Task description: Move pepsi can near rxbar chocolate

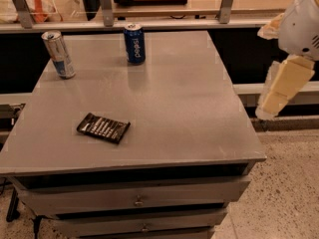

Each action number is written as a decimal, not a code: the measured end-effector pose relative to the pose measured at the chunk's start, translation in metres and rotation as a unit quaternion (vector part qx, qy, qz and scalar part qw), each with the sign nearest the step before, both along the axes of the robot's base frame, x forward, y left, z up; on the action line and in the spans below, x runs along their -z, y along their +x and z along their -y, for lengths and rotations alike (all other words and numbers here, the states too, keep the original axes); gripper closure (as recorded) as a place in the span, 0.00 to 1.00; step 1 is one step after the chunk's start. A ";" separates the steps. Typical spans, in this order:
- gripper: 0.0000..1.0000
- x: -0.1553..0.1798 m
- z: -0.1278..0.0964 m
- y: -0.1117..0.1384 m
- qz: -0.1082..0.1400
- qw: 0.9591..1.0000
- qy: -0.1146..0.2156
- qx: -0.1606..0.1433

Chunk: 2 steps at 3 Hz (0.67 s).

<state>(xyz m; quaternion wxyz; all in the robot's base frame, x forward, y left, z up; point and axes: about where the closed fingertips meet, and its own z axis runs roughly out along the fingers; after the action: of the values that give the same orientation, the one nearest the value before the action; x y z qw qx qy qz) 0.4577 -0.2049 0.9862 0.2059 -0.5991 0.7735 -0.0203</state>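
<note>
The pepsi can (pixel 134 44), dark blue with white lettering and a silver top, stands upright at the back middle of the grey table (pixel 189 103). The rxbar chocolate (pixel 103 127), a flat dark wrapper with pale print, lies at the front left of the table, well apart from the can. My gripper (pixel 271 101) hangs off the table's right edge, beyond its side and away from both things. It holds nothing that I can see.
A taller, slim silver-and-blue can (pixel 58 54) stands at the back left of the table. A shelf with metal posts (pixel 164 14) runs behind the table. Drawers (pixel 134 198) sit under the tabletop. The floor (pixel 289 193) is at the right.
</note>
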 end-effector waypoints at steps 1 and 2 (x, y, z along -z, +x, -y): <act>0.00 -0.006 -0.017 0.041 0.034 0.997 0.075 -0.009; 0.00 -0.004 -0.038 0.075 0.069 0.988 0.139 -0.007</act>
<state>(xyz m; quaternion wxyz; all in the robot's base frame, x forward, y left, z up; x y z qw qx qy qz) 0.5331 -0.1669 0.9899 0.3403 -0.5673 0.7484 0.0473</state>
